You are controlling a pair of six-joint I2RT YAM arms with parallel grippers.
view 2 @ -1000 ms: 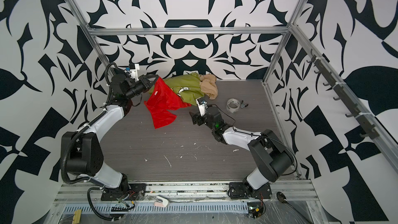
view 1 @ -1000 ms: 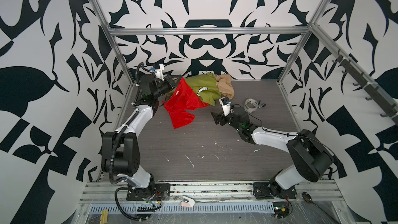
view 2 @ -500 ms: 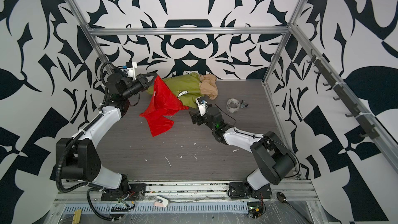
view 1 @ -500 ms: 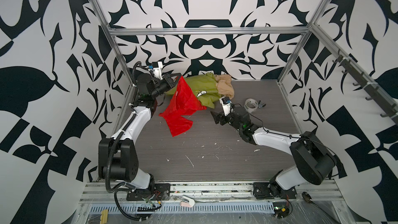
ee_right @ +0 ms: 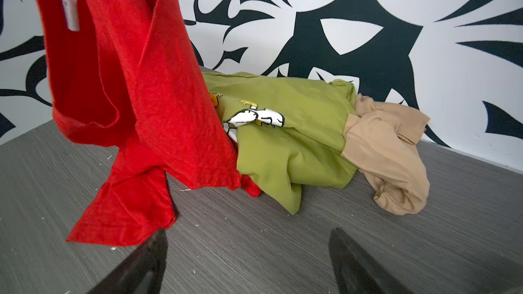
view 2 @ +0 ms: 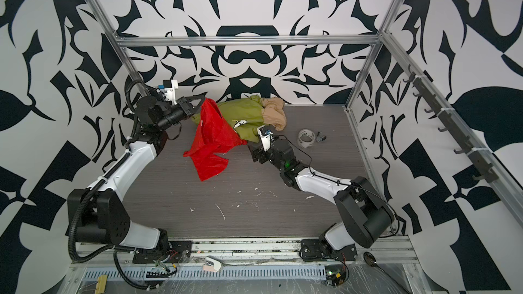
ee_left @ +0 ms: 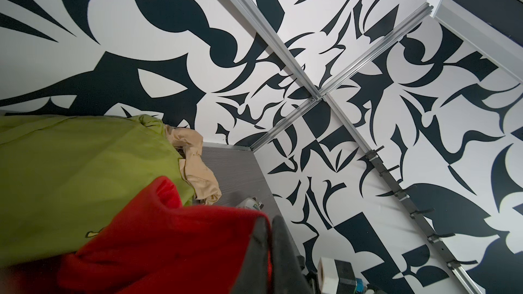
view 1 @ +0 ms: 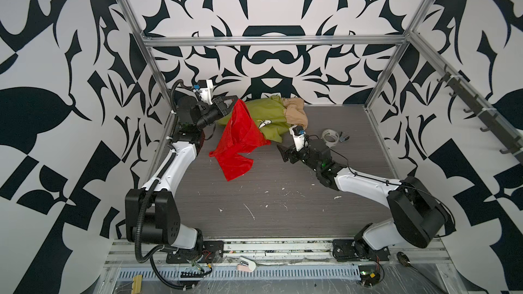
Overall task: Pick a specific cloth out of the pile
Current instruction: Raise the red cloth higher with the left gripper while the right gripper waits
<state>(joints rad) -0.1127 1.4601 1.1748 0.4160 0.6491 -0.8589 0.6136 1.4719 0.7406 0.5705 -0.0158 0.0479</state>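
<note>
The red cloth [view 1: 239,142] has been drawn further out since the earlier frame, and its lower end now trails nearer the front of the table [view 1: 283,207]. The left gripper [view 1: 233,101] is clamped on its raised top edge. One corner touches the green shirt [view 1: 263,111] of the pile [view 1: 280,117]. The right gripper [view 1: 281,154] is spread wide and empty, low beside the pile.

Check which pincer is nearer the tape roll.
Right. The right pincer, open, sits just left of the tape roll in both top views. The left pincer, shut on the red cloth, is beyond the pile.
</note>
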